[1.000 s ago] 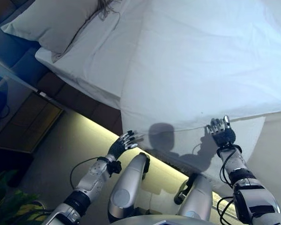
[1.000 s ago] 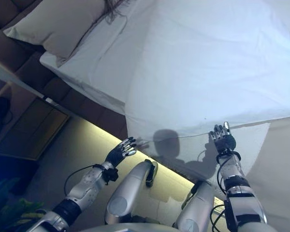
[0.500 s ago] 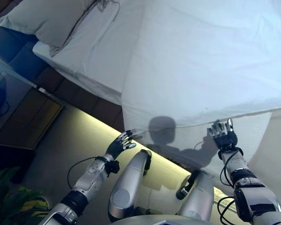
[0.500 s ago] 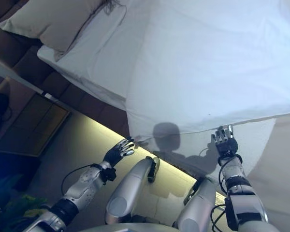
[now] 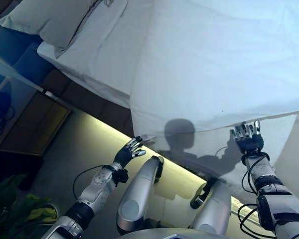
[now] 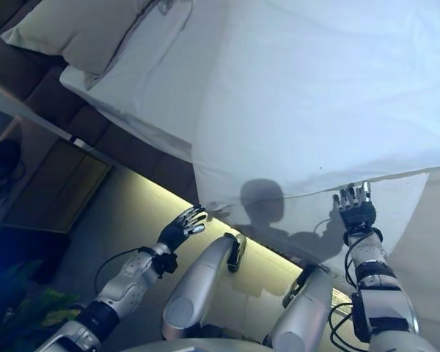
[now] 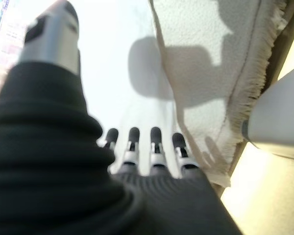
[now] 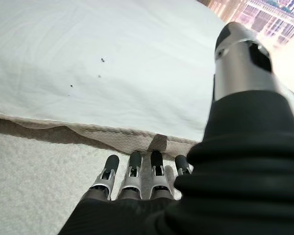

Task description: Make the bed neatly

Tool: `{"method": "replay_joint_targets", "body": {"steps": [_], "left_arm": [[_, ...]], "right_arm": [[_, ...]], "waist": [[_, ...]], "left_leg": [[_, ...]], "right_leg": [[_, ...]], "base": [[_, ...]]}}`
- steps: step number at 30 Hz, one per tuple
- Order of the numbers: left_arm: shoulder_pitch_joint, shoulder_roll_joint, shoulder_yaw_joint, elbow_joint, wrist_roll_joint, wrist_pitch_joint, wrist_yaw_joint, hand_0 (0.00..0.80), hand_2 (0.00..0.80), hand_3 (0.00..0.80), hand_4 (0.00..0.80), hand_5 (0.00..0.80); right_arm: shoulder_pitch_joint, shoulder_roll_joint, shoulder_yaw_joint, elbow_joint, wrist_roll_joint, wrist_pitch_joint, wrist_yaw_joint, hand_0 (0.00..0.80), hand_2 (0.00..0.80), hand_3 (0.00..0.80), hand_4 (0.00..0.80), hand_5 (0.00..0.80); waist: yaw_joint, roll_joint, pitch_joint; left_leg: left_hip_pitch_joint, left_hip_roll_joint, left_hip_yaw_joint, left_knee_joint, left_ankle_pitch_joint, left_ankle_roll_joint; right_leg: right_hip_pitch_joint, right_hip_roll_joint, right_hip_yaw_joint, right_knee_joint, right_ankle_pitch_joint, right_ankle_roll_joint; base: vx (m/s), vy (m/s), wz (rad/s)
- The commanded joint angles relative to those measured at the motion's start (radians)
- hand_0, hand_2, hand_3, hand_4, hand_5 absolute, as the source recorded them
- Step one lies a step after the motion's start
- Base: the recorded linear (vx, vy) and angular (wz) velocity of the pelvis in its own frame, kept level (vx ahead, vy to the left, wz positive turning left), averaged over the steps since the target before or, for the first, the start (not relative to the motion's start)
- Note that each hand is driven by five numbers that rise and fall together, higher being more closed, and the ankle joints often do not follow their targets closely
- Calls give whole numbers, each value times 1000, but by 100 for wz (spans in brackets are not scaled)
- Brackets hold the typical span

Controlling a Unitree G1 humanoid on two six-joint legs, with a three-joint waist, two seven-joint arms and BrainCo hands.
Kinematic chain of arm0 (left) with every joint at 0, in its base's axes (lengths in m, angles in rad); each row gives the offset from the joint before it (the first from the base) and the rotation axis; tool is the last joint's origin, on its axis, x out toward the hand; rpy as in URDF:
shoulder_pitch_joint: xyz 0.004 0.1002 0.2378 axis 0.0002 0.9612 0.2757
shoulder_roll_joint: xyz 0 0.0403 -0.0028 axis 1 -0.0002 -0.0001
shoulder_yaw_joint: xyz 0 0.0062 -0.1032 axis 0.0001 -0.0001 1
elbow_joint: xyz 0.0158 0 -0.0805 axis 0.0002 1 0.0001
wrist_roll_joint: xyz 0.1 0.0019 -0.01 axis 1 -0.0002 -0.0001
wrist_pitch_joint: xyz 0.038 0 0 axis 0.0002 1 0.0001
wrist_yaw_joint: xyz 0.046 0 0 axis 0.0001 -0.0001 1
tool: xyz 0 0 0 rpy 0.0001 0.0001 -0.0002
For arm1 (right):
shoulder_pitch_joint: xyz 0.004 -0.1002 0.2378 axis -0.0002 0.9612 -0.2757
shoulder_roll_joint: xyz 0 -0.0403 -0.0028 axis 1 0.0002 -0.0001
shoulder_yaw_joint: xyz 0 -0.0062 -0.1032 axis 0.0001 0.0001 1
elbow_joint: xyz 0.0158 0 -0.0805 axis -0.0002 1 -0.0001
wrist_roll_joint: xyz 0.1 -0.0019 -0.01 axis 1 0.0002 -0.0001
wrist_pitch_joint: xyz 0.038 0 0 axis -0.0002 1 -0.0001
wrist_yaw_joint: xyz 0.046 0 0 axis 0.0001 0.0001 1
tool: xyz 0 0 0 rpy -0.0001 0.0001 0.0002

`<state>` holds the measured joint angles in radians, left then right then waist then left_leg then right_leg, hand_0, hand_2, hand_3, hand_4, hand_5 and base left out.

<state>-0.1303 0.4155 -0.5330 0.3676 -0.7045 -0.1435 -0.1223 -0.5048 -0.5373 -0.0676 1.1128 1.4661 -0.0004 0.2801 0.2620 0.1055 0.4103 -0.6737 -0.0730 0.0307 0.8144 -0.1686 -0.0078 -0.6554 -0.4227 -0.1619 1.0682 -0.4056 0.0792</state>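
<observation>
Item: bed, seen from above at its long side. White duvet covers most of the mattress; its near edge hangs a little over the side, above a textured off-white bed skirt. Fitted sheet lies exposed towards the head, with a grey-white pillow at the corner.

Left robot hand: held in the air just beside the duvet's lower corner, fingers straight and relaxed, holding nothing. Its wrist view shows the fringed skirt edge and the white cloth past the fingertips, not touched as far as can be told.

Right robot hand: fingers extended, tips at the duvet's near hem, hovering above the skirt just below it; no cloth is gripped.

Step in hand (judgement): taking hold of the near hem to draw the duvet straight. Done well, both hands would pinch the hem itself, not the skirt beneath, and pull evenly so the edge runs parallel to the mattress side.

Edges and room: the hem slants slightly, lower at the left corner. A lit strip of floor runs between bed and robot, leaving narrow room; a dark nightstand stands by the head, well apart from the left hand.
</observation>
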Motion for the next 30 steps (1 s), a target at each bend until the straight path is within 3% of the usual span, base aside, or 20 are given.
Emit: {"method": "replay_joint_targets", "body": {"steps": [1,6,8,11,13,24,30], "left_arm": [[-23,18,26,-53,-33,-46,-25,0,0,0,0,0],[-20,22,16,-58,-45,-40,-28,0,0,0,0,0],[-20,27,12,-59,-48,-45,-35,0,0,0,0,0],[-25,29,5,-45,-54,-56,-47,0,0,0,0,0],[-27,29,-2,-42,-53,-62,-46,0,0,0,0,0],[-51,25,-14,-46,-68,-105,-20,0,0,0,0,0],[-51,29,6,-60,-66,-98,-10,0,0,0,0,0]], "right_arm": [[-67,-44,-52,19,52,3,30,0,0,0,0,0],[-84,-59,-60,34,52,26,27,0,0,0,0,0],[-100,-72,-64,36,69,38,10,304,304,304,304,304],[-128,-85,-65,49,76,54,-9,565,565,565,565,565],[-140,-90,-61,52,68,61,-18,800,800,800,800,800],[-166,-88,-21,90,18,78,-85,800,800,800,800,800],[-144,-62,0,82,-25,89,-10,800,800,800,800,800]], "waist": [[27,20,8],[32,24,1],[34,28,4],[37,30,3],[38,31,4],[35,40,15],[44,23,3]], "left_leg": [[-35,6,51,12,45,72],[-37,1,52,19,43,73],[-43,-1,54,27,39,74],[-45,-5,55,23,36,75],[-44,-7,56,20,34,75],[-23,-9,61,-23,33,77],[52,-2,52,-96,34,75]], "right_leg": [[-64,11,20,-111,425,79],[-71,8,23,-96,428,83],[-77,8,25,-91,429,83],[-82,7,25,-93,429,86],[-82,5,23,-96,432,88],[-68,13,21,-133,444,93],[14,8,-5,-202,463,102]], "base": [[80,-17,9],[77,-6,2],[16,-6,0],[0,0,0],[0,0,0],[-15,9,1],[-16,-22,1]]}}
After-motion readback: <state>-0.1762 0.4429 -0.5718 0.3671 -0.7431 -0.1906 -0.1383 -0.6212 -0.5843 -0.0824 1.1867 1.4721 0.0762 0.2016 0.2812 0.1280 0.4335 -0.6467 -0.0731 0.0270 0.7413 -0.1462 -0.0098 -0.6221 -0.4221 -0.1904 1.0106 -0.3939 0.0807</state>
